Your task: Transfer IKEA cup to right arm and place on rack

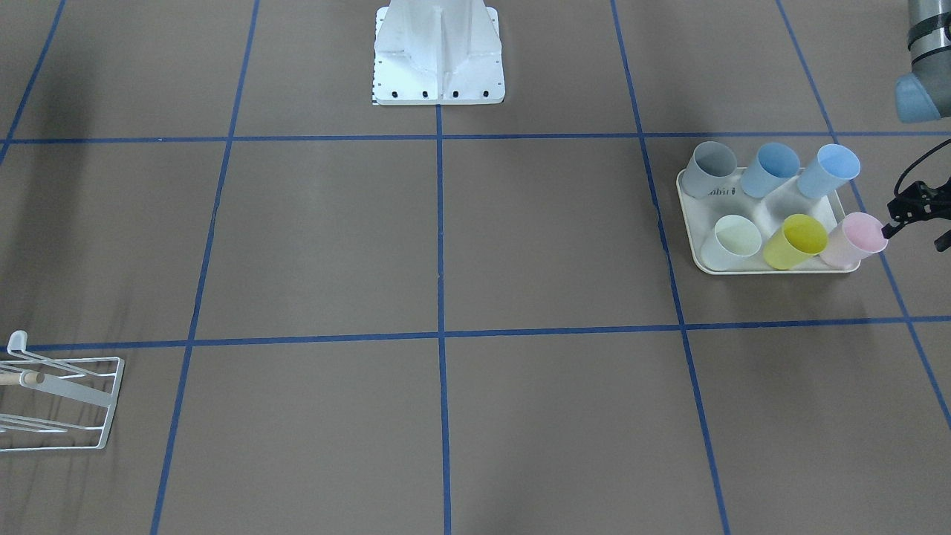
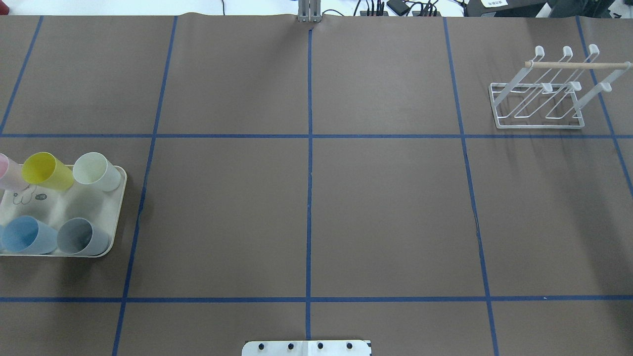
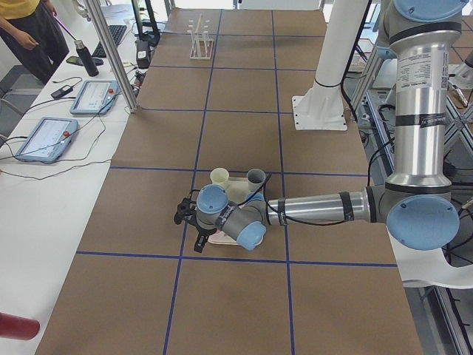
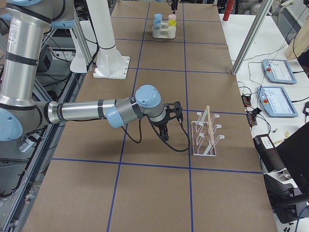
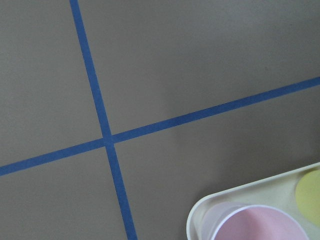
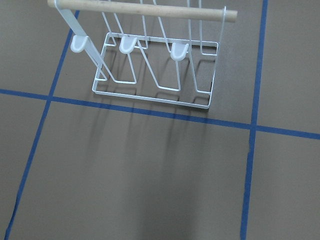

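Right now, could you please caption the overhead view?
Cups on a tray at left; empty rack at far right.

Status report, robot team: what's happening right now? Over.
Left gripper open beside pink cup, nothing held. Right gripper near rack, open. Cup sits on tray. No obstacle seen between.

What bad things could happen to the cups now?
1. The left gripper is right by the pink cup, which sits at the edge of the tray close to the yellow cup; a bump could tip either one.
2. The rack stands far across the table, so the cup could slip during the handover.
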Controlling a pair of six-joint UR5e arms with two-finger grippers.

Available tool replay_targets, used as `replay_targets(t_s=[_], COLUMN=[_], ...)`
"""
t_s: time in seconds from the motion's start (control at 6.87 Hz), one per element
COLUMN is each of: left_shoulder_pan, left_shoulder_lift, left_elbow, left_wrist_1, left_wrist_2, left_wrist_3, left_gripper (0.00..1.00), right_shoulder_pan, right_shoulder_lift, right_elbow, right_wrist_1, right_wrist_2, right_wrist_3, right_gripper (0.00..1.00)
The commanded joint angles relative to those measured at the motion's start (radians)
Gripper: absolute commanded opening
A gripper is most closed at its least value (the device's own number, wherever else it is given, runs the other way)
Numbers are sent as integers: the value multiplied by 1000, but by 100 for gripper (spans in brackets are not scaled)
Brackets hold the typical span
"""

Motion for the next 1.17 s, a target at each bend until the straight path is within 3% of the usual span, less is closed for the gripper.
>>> replay_targets(t_s=[0.0, 0.15, 0.44, 0.73, 0.87, 1.02], left_shoulder_pan=[25, 51, 74, 77, 86, 86], left_shoulder_lift=[1, 3, 4, 4, 4, 4], left_elbow=[4, 4, 4, 5, 3, 4], left_wrist_1=[-1, -1, -1, -1, 0, 0], left_wrist_2=[-1, -2, -1, -1, -1, 5], left_wrist_3=[9, 9, 11, 13, 13, 14], left_gripper=[92, 92, 74, 47, 16, 0], right_shoulder_pan=[0, 0, -2, -2, -2, -2], right_shoulder_lift=[0, 0, 0, -1, 0, 0], right_elbow=[0, 0, 0, -7, -20, -21], right_wrist_1=[0, 0, -1, -1, -1, -1], right_wrist_2=[4, 2, 2, 2, -1, -1], right_wrist_3=[0, 0, 0, -2, -2, -2], right_gripper=[100, 100, 100, 100, 100, 100])
